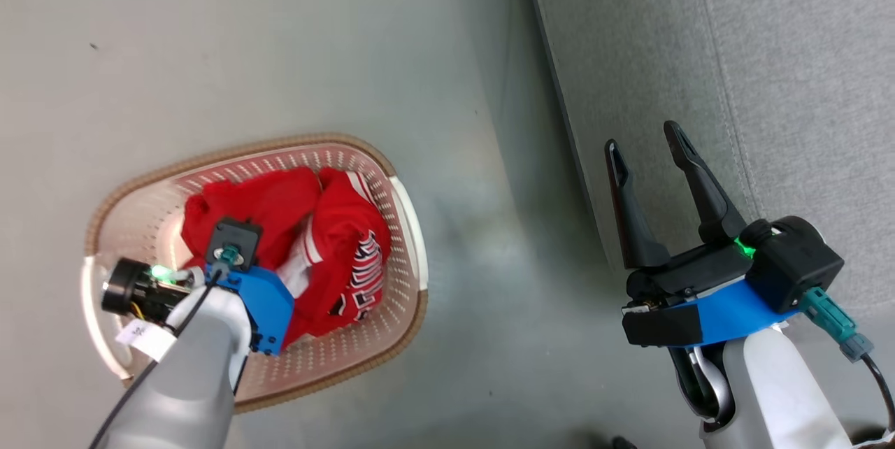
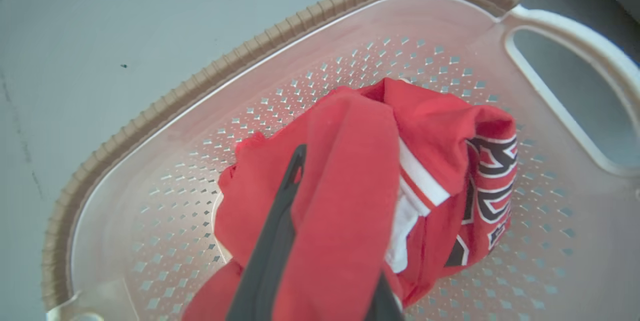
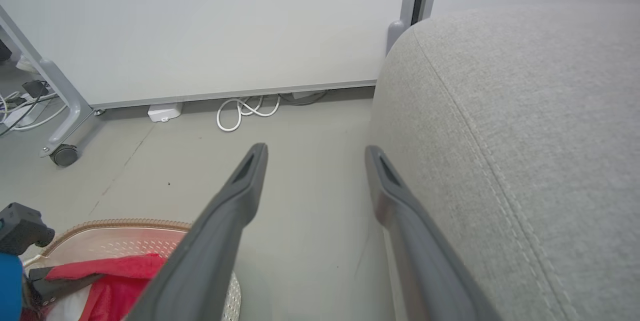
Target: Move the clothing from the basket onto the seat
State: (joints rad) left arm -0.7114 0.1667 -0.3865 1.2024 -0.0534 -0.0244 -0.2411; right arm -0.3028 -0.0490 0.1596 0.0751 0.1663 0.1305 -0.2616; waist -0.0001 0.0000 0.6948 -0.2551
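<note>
Locating the seat (image 1: pixel 769 50) along the right side of the head view, to the robot's right of the load. Noting the floor (image 1: pixel 280 29) running bare between the seat and everything else.

Locating the basket (image 1: pixel 294 138) on the floor at lower left, well apart from the seat.

Finding the clothing (image 1: pixel 280 201) bunched inside the basket, with the lettered piece on the side facing the seat.

Reaching down into the basket with the left hand (image 2: pixel 337 186), fingers pressed together and pinching a fold of the plain red clothing.

Hovering the right hand (image 1: pixel 645 141) just beside the seat's front edge, fingers spread and gripping nothing.

Judging the coming move as turning on one relation: seat lying rightward of the loaded left hand, across the floor gap. Expecting a lift clear of the basket rim first, then a carry to the right. Watching for the lettered piece dragging along.
</note>
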